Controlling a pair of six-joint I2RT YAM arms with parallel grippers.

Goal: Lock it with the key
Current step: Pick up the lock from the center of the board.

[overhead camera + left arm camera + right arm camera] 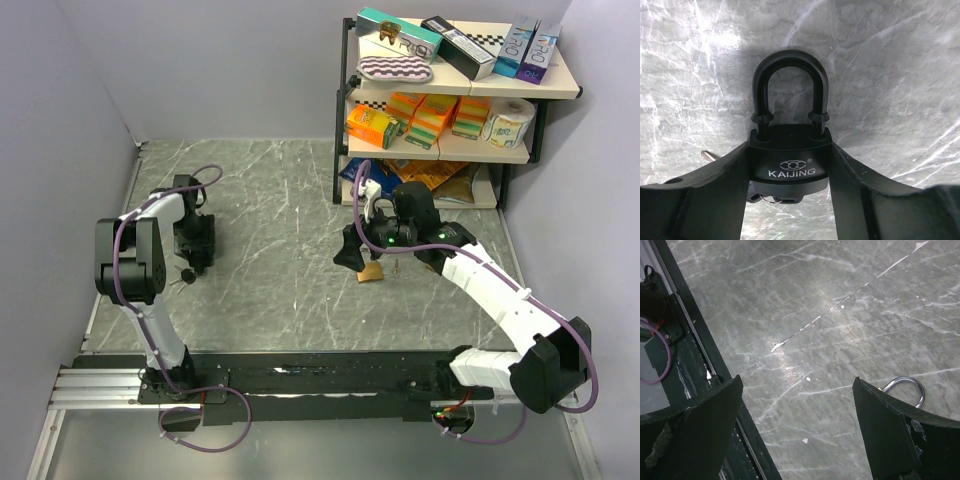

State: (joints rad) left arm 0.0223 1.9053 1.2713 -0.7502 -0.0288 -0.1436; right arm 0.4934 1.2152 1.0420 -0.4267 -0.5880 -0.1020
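Two arms are bolted at the near edge of the table (280,200). The left arm (140,265) is folded back on itself, with its gripper brought low over the table's left side. The left gripper (193,250) is closed on a black padlock (789,157). The body is clamped between the two fingers (715,185), and the shackle (790,85) stands beyond the fingertips with both legs seated in the body. A ring is seen under the body, and a metal tip, seemingly the key (707,155), shows beside one finger. The right arm (500,290) is stretched forward and leftward to the table's middle. The right gripper (797,385) is spread wide, with nothing held. A brass padlock (371,271) lies on the table just beside it; its silver shackle (910,386) is seen outside one finger, partly hidden, not between the two
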